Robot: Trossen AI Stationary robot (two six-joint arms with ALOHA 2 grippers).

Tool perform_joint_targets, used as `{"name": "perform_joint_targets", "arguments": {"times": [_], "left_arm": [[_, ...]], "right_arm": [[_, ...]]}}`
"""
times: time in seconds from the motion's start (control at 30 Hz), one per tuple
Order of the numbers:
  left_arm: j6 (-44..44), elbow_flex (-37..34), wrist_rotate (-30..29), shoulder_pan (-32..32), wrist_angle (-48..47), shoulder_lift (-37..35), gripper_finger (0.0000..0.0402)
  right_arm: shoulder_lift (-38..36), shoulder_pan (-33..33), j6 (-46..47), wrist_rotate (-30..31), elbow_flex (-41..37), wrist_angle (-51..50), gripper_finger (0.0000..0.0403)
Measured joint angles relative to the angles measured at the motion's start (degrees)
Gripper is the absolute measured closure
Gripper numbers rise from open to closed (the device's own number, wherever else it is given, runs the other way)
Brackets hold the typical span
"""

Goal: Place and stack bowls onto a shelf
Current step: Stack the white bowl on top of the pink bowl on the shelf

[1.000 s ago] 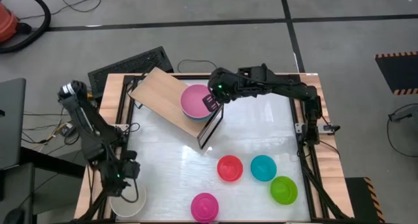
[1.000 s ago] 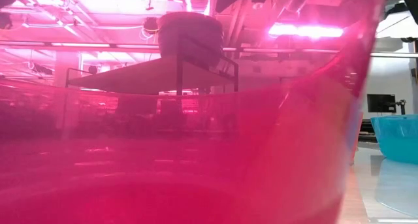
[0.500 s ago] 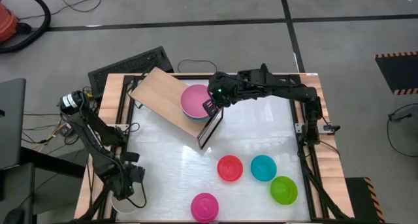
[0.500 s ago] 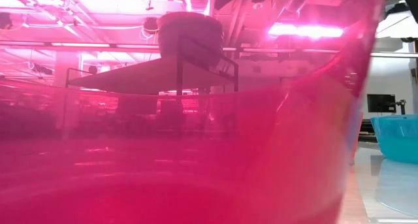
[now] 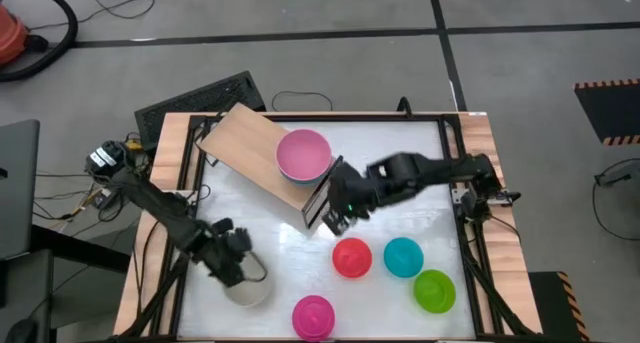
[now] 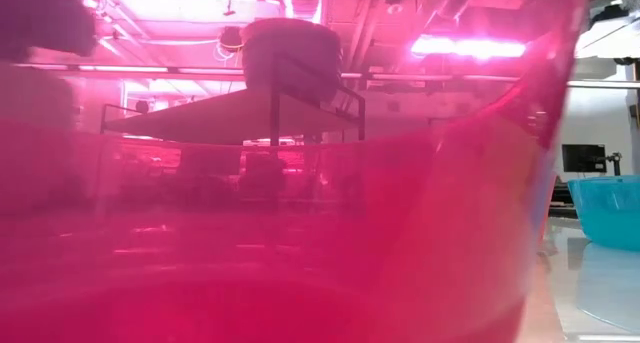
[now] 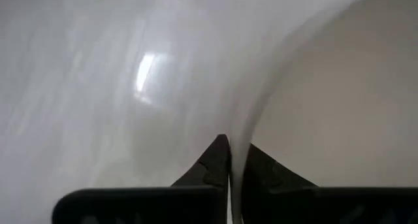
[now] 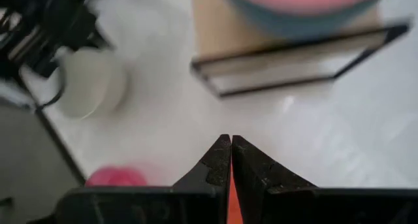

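My left gripper [image 5: 240,268], lower left, pinches white bowl [image 5: 247,285] rim; thin hold, could slip. Right gripper [image 5: 335,221], centre, pressed together, empty, near shelf [image 5: 245,138] w/ pink bowl [image 5: 303,153].

The shelf [image 5: 258,148] stands at the far left part of the worktop [image 5: 400,198], set at an angle to its edges. A stack of bowls [image 5: 303,156] sits on the shelf's right end. Near the front edge, three bowls lie close together towards the right corner: one [image 5: 351,257] left of another [image 5: 403,256], and a third [image 5: 435,290] nearer to the corner. A fourth bowl [image 5: 313,315] lies at the front edge near the middle. A fifth bowl [image 5: 247,286] lies near the front left corner, with the left gripper [image 5: 235,266] on its rim. The right gripper [image 5: 340,215] is between the shelf and the three bowls.
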Motion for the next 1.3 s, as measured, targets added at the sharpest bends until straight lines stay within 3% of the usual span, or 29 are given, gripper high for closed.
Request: {"name": "perform_joint_targets", "arguments": {"times": [0.17, 0.37, 0.77, 1.07, 1.3], "left_arm": [[3.2, 0.0, 0.1, 9.1, 9.7, 0.3, 0.0401], [5.0, 0.1, 3.9, 15.7, 20.7, 2.8, 0.0401], [7.4, 1.4, 7.0, 17.2, 25.2, 9.2, 0.0395], [7.8, 1.5, 5.8, 18.1, 26.7, 8.7, 0.0290], [8.0, 1.5, 11.3, 19.4, 28.9, 6.9, 0.0202]], "right_arm": [[0.0, 5.7, 6.4, 0.2, 0.0, -2.8, 0.0360], [0.0, 9.9, 13.3, 5.3, 0.0, -3.2, 0.0360], [0.1, 12.8, 14.0, 6.2, 0.0, -3.0, 0.0359], [0.1, 13.2, 12.5, 6.3, 0.0, -2.8, 0.0315], [0.0, 12.5, 14.3, 7.7, -2.4, -0.8, 0.0273]]}}
